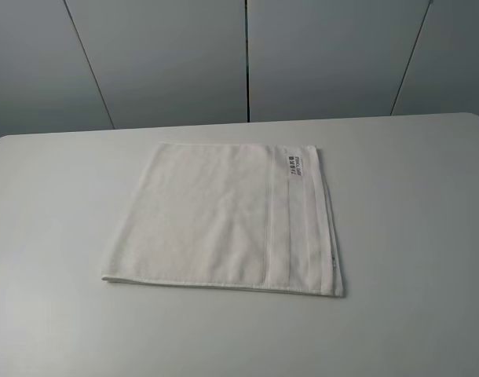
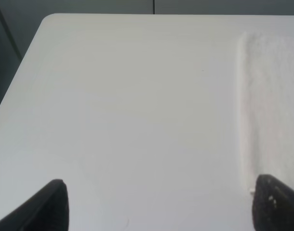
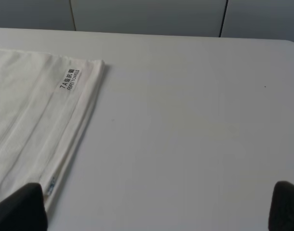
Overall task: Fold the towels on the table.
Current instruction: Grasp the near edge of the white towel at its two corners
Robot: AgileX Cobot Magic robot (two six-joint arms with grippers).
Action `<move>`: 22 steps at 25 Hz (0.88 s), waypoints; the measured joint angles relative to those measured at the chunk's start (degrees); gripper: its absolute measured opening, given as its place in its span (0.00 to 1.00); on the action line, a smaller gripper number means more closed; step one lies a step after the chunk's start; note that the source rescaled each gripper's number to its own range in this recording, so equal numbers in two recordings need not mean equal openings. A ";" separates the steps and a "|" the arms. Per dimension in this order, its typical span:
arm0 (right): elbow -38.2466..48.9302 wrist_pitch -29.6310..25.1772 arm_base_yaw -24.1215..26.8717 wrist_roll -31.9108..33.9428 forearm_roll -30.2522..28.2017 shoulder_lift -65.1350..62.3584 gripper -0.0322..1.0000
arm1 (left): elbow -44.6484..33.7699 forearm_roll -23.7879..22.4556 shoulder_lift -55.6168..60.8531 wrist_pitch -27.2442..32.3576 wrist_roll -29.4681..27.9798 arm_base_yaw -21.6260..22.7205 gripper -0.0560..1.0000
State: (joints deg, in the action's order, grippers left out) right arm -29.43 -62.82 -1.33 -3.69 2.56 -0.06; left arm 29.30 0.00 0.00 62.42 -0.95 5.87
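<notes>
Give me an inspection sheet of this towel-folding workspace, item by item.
Surface: plain white tabletop, smooth, with rounded corners.
Job's things: one white terry-cloth towel lying flat mid-table, small dark-printed label at its far right corner.
Clutter: nothing seen.
Tools: left tool open, empty, over bare table beside the towel's edge; right tool open, empty, beside the label-side edge.
Cables: nothing seen.
Surroundings: grey wall panels with dark seams behind the table.
</notes>
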 joint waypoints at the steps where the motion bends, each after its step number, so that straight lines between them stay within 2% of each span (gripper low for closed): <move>1: 0.00 0.00 0.00 0.00 0.00 0.00 1.00 | 0.00 0.00 0.00 0.00 0.00 0.00 0.98; 22: 0.00 0.00 0.00 0.00 0.00 0.00 1.00 | 0.00 0.00 0.00 0.00 0.22 0.00 0.98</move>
State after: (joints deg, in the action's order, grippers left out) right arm -29.43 -62.82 -1.33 -3.69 2.56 -0.06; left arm 29.30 0.00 0.00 62.42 -0.73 5.87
